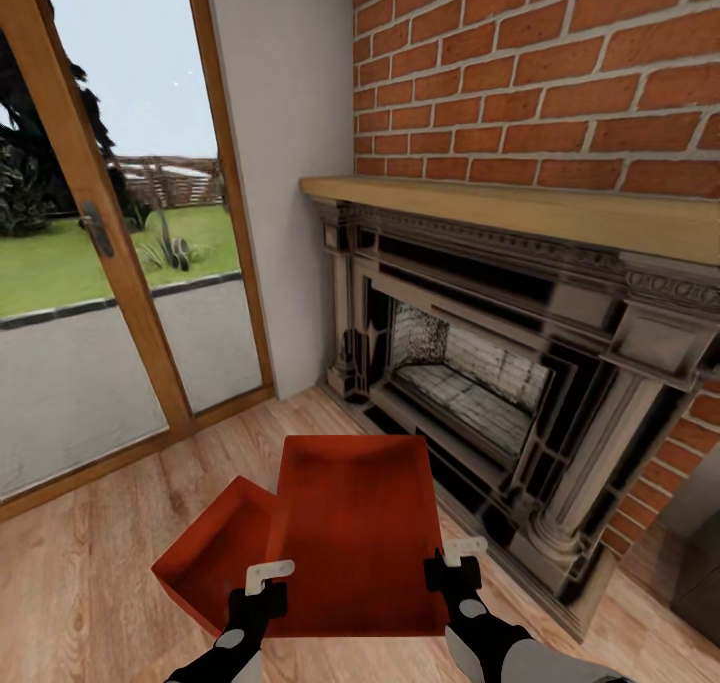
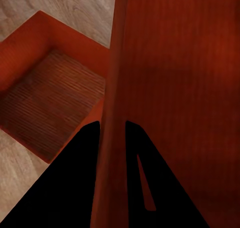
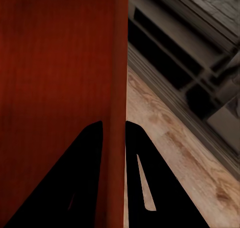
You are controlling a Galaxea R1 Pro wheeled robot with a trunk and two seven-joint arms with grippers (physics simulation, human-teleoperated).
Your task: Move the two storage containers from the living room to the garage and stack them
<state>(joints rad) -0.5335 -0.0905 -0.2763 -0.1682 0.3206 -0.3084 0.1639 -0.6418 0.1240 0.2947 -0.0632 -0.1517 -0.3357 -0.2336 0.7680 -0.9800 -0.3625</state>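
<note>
Jaws: your left gripper (image 1: 262, 585) and right gripper (image 1: 447, 561) each pinch a wall of the upper storage container (image 1: 355, 523) | second container (image 1: 215, 553) below-left | garage stacking remains.

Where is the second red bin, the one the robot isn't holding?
In the head view, the second bin sits on the wood floor at lower left, partly behind the held bin, by the glass door.

smooth matt red-orange containers (image 1: 360, 523)
</note>
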